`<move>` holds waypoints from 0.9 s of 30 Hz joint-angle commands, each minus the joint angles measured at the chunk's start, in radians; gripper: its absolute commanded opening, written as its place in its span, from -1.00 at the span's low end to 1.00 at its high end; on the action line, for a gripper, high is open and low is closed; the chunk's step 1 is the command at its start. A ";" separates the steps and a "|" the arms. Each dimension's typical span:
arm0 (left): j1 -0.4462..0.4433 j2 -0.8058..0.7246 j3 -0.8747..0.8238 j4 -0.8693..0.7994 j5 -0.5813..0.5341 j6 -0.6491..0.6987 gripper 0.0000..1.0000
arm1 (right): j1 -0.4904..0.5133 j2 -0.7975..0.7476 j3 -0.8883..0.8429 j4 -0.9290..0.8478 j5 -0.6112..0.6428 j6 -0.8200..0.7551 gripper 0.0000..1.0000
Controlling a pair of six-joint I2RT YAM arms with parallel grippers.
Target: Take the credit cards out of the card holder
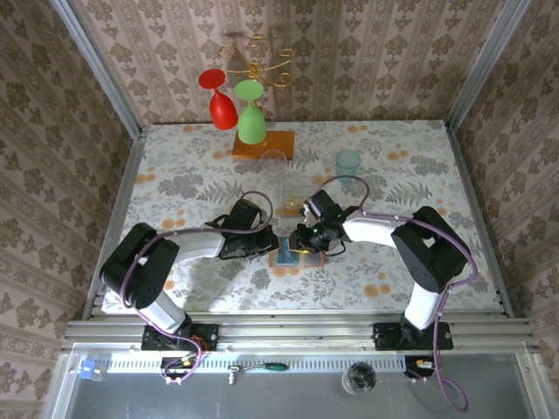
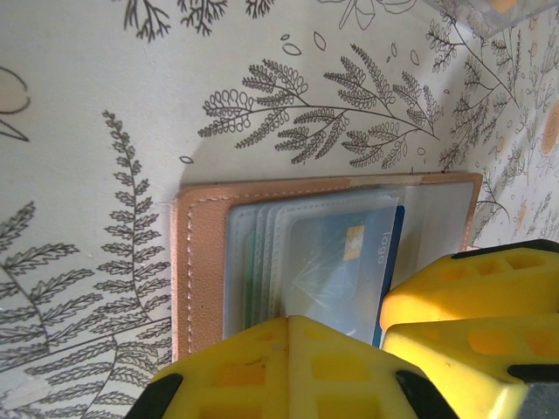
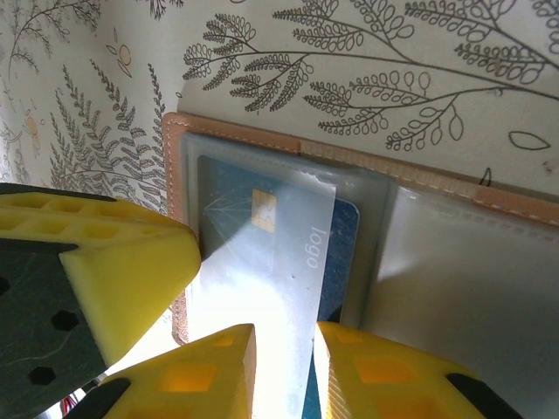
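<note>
You have two grippers over the table, the left gripper and the right gripper; one card holder lies between them; one blue credit card shows plainly in it, and you cannot tell whether the other sleeves hold more; at the back stands one rack with two upturned stemmed glasses, one red glass and one green glass; one clear tumbler; one teal cup; one screwdriver.

Open card holder, cards inside
</note>
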 commanded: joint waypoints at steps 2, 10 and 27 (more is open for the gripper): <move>-0.005 -0.003 -0.023 -0.050 -0.022 0.018 -0.90 | 0.007 0.018 -0.018 0.006 0.007 0.011 -0.51; -0.005 -0.015 -0.024 -0.057 -0.027 0.017 -0.89 | 0.007 -0.005 -0.006 -0.092 0.082 -0.040 -0.51; -0.005 -0.052 0.002 -0.078 -0.023 0.015 -0.87 | 0.007 -0.058 0.025 -0.160 0.118 -0.076 -0.50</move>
